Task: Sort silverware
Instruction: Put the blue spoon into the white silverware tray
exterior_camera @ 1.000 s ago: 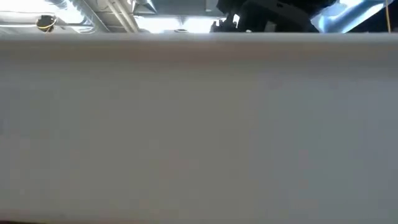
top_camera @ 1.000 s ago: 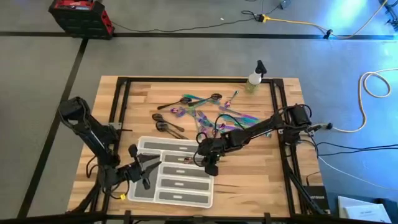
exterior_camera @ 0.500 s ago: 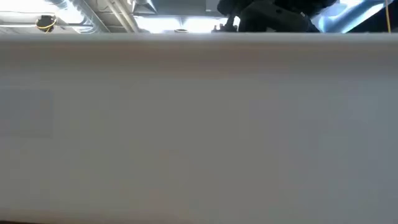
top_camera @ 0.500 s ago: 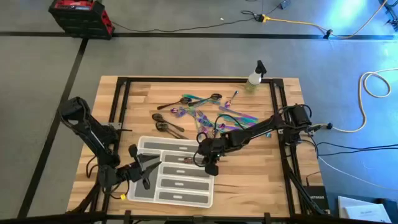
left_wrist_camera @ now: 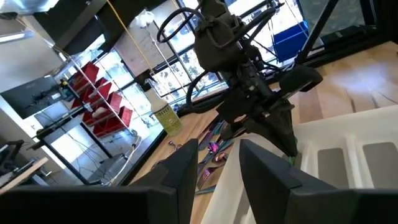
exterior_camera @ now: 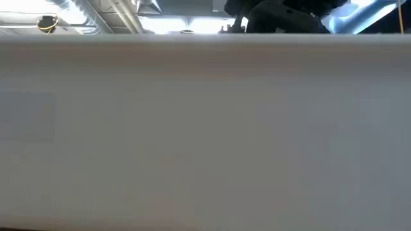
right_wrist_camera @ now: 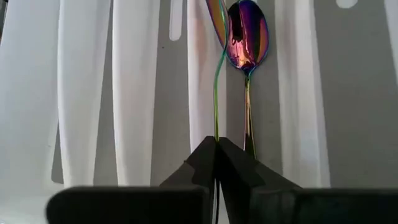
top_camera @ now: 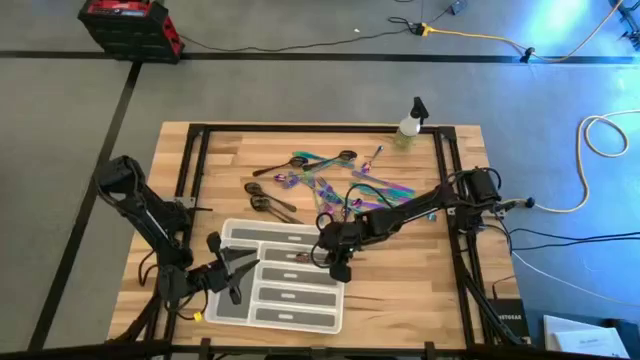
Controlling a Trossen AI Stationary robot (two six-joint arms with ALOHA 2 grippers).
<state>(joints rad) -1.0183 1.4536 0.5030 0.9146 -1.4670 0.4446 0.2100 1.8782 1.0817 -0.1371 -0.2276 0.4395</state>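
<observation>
Nothing has moved; the right gripper (right_wrist_camera: 217, 152) pinches an iridescent spoon (right_wrist_camera: 217, 93) edge-on above the tray (right_wrist_camera: 87, 93), its bowl cut off; the left gripper (left_wrist_camera: 214, 171) waits spread beside the tray.

A white compartment tray (top_camera: 250, 300) lies on the near left part of the wooden table (top_camera: 420, 290). A spray bottle (top_camera: 409, 123) stands upright at the far right edge. On the grey floor beyond, a red case (top_camera: 128, 24) sits far left, and cables (top_camera: 600, 140) trail to the right.
</observation>
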